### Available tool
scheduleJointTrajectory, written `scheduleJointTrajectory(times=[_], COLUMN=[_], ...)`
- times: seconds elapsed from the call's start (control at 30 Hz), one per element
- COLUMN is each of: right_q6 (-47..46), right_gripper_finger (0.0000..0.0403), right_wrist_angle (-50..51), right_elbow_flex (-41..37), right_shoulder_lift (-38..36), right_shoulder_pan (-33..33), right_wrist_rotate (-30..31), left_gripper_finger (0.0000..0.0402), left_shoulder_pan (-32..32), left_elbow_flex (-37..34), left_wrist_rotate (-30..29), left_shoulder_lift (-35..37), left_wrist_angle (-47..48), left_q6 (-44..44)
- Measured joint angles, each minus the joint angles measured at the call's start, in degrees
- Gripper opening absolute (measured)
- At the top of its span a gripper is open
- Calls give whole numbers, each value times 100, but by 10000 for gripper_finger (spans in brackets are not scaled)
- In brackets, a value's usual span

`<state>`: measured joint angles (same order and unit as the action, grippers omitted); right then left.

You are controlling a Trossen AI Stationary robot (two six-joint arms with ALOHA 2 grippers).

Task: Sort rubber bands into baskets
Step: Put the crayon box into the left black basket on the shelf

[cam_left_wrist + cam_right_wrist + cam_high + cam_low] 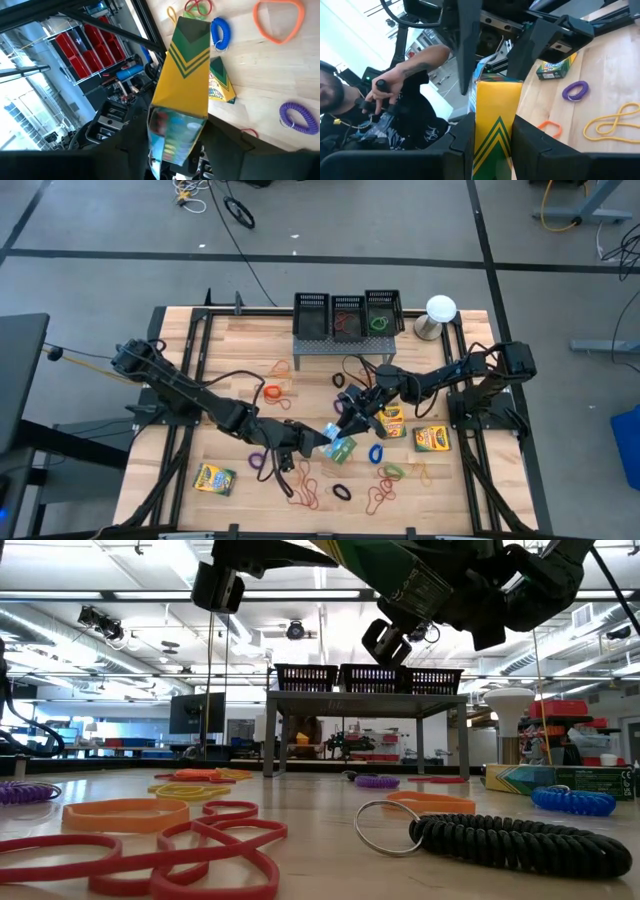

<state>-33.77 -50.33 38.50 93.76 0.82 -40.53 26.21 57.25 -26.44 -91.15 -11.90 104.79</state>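
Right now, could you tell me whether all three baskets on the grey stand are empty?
No: in the high view, the middle basket holds red bands and the right basket a green band.

A robotics lab or workshop in an open industrial hall; concrete floor [400,220] with loose cables [238,212]; exposed ceiling ducts [120,615]; red storage bins [85,47].
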Motion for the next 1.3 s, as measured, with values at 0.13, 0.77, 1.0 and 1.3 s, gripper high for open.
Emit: scheduleJointTrajectory(times=[0.13, 0.77, 1.0, 1.3], right_q6=[38, 747, 1288, 2129], right_gripper_finger=[102, 254, 267, 292], right_wrist_angle=[10, 834, 1581, 3448], right_elbow_flex=[0, -2, -4, -4], right_shoulder_lift=[0, -362, -981, -2316], right_shoulder_pan=[13, -201, -263, 62], right_wrist_rotate=[109, 1026, 1976, 2992], left_gripper_finger=[129, 110, 109, 109], left_shoulder_pan=[8, 195, 221, 242], left_elbow_flex=[0, 0, 0, 0], left_wrist_rotate=[-7, -1843, -2040, -2029], left_shoulder_lift=[0, 18, 46, 50], left_wrist_angle=[20, 564, 864, 1109], left_q6=[-17, -1459, -1829, -2257])
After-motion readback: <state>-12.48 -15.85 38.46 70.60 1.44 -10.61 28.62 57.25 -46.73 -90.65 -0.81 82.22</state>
